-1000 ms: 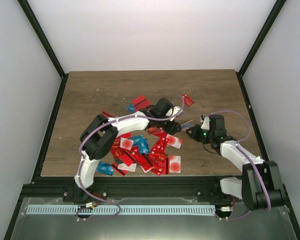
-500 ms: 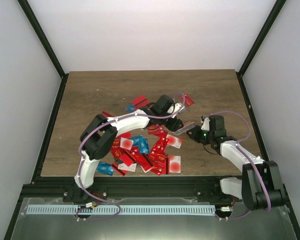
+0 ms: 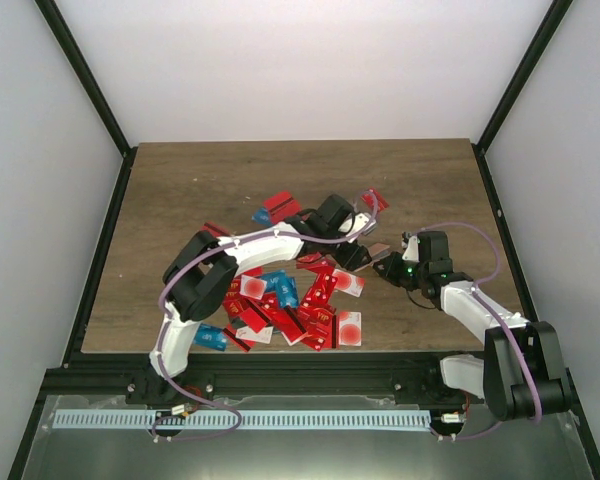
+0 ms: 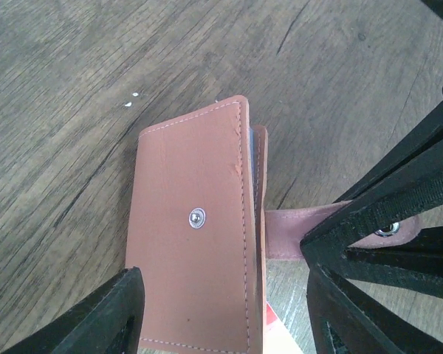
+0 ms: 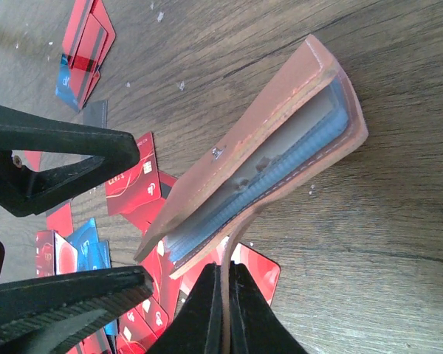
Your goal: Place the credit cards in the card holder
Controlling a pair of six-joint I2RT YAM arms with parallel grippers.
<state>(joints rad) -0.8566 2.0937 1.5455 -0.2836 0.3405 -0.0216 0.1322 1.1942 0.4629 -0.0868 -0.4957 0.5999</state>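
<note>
Right tool [image 5: 222,302]: jaws together, clamped on the strap [image 4: 295,234] of the card holder [image 5: 273,140]. It holds the holder tipped up on its long edge over the tabletop [image 3: 200,190], mouth toward the right arm. This grip looks the same as a second ago.

Left tool [image 4: 221,295]: jaws apart, one finger on each side of the holder, with no card between them. I cannot tell whether either finger touches the leather.

Change, overhead view: a second ago the holder's mouth faced up, with striped sleeve edges showing. Half a second ago it lay flatter, tan face up, with my left tool close against it. Now the left tool sits slightly further right, and the holder shows only as a small patch between the two tools.

Inside the mouth are the bluish edges [image 5: 303,151] of clear plastic sleeves, stacked, and I see no card sticking out.

My reading: the latest card is seated, and the left tool is free to fetch another. Many credit cards [image 3: 280,300] lie loose on the tabletop, so most of the job remains.
</note>
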